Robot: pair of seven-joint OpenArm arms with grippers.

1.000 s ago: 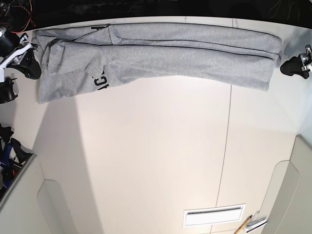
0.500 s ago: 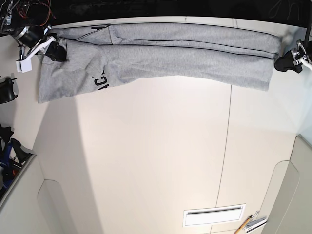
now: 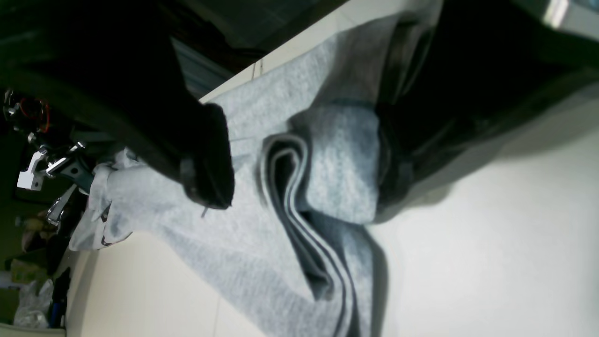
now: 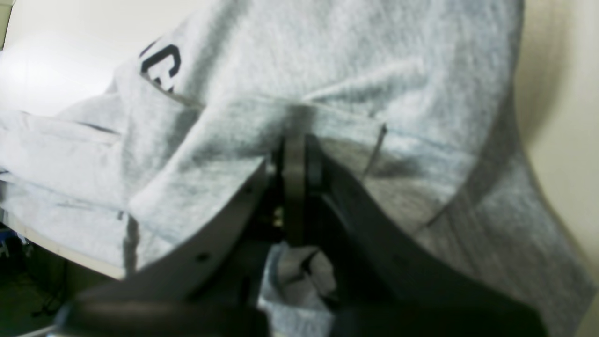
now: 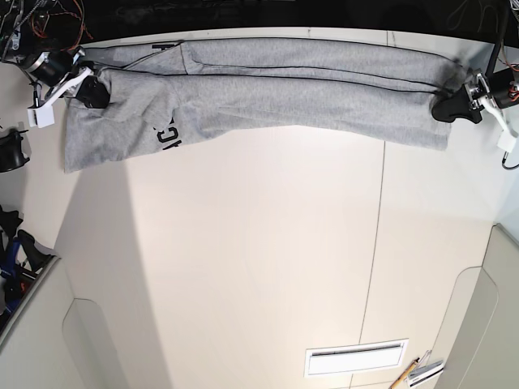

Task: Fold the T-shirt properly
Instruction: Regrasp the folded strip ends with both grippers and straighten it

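Observation:
The grey T-shirt (image 5: pixel 268 93) lies folded into a long strip across the far side of the white table (image 5: pixel 259 259), with black lettering (image 5: pixel 168 135) showing near its left end. In the base view my right gripper (image 5: pixel 93 91) sits on the shirt's left end. In the right wrist view its fingers meet at a pinched fold, so the right gripper (image 4: pixel 293 140) is shut on the T-shirt (image 4: pixel 355 70). My left gripper (image 5: pixel 448 105) is at the shirt's right end. In the left wrist view the left gripper (image 3: pixel 299 187) is open, its dark fingers (image 3: pixel 208 173) either side of a bunched, layered fold of the T-shirt (image 3: pixel 332 159).
The table's dark back edge (image 5: pixel 324 20) runs just behind the shirt. A seam (image 5: pixel 377 219) crosses the tabletop. A white slotted plate (image 5: pixel 355 357) and some pencils (image 5: pixel 418 371) lie at the near right. Cables and dark gear (image 5: pixel 12 235) crowd the left side.
Both grippers have moved inward from beside the shirt onto its two ends. The right gripper has taken hold of the left end. The shirt itself has barely shifted.

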